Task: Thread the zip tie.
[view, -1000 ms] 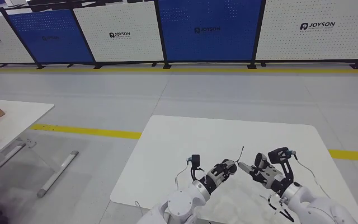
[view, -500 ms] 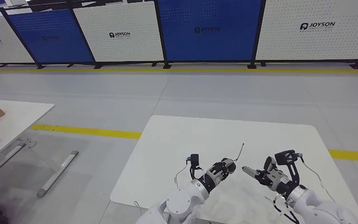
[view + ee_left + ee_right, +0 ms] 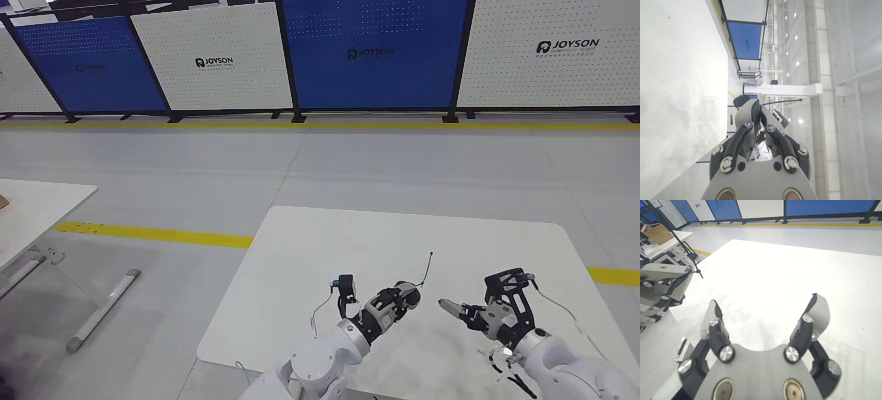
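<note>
Right gripper (image 3: 764,300): jaws apart, over the near right of the surface.
Left gripper (image 3: 405,293): beside it, jaws clamped on one zip tie.
Zip ties (image 3: 424,271): two, black, one slanting up above the surface.
Surface (image 3: 340,250): one white table.
Room: grey floor (image 3: 300,170), two yellow lines, a second white table (image 3: 30,205) at left, two blue pegboard panels (image 3: 375,50) between white ones.
</note>
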You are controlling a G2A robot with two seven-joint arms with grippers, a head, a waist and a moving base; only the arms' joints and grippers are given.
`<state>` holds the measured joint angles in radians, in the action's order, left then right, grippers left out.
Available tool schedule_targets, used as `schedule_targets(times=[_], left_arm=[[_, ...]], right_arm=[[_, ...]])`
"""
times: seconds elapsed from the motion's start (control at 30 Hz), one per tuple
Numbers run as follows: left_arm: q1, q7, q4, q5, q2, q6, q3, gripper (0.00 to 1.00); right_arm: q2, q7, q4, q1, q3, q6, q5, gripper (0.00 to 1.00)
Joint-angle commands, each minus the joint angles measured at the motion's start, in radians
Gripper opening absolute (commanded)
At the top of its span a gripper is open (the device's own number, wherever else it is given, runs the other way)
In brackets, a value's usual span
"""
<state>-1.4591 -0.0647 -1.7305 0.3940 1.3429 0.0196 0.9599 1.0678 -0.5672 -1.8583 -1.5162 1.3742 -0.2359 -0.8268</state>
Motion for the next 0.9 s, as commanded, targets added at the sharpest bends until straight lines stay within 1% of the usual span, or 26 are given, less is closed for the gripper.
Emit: schedule_targets(times=[0.0, 0.13, 0.17, 0.2, 0.23, 0.3, 0.43, 0.5, 0.53, 0.77, 0.87], left_arm=[[0.000, 0.001, 0.000, -0.001, 0.000, 0.000, 0.000, 0.00], [0.000, 0.001, 0.000, -0.001, 0.000, 0.000, 0.000, 0.00], [0.000, 0.002, 0.002, 0.002, 0.000, -0.001, 0.000, 0.00], [0.000, 0.002, 0.004, 0.006, 0.000, 0.001, 0.000, 0.00], [0.001, 0.001, 0.004, 0.014, 0.001, 0.004, 0.000, 0.00], [0.002, -0.003, 0.003, 0.026, 0.001, 0.008, 0.002, 0.00], [0.001, -0.013, -0.003, 0.055, 0.000, 0.020, 0.010, 0.00], [0.001, -0.024, -0.008, 0.084, 0.000, 0.036, 0.014, 0.00], [0.002, -0.027, -0.009, 0.093, 0.000, 0.040, 0.016, 0.00], [0.002, -0.027, -0.009, 0.093, 0.000, 0.040, 0.016, 0.00], [0.003, -0.022, -0.005, 0.091, 0.001, 0.038, 0.012, 0.00]], right_arm=[[0.000, 0.001, 0.000, 0.000, 0.000, 0.001, 0.001, 1.00], [0.000, 0.001, 0.000, 0.000, 0.000, 0.001, 0.001, 1.00], [0.000, 0.012, -0.001, 0.001, 0.002, 0.009, -0.021, 1.00], [-0.001, 0.029, -0.006, 0.001, -0.004, 0.012, -0.074, 1.00], [-0.001, 0.064, -0.008, 0.000, -0.015, -0.002, -0.128, 1.00], [-0.002, 0.129, -0.004, -0.002, -0.023, -0.008, -0.225, 1.00], [-0.007, 0.250, 0.021, -0.004, -0.040, -0.057, -0.413, 1.00], [-0.008, 0.294, 0.041, -0.007, -0.044, -0.079, -0.467, 1.00], [-0.009, 0.303, 0.045, -0.007, -0.045, -0.091, -0.474, 1.00], [-0.009, 0.303, 0.045, -0.007, -0.045, -0.091, -0.474, 1.00], [-0.009, 0.346, 0.051, -0.004, -0.063, -0.104, -0.492, 1.00]])
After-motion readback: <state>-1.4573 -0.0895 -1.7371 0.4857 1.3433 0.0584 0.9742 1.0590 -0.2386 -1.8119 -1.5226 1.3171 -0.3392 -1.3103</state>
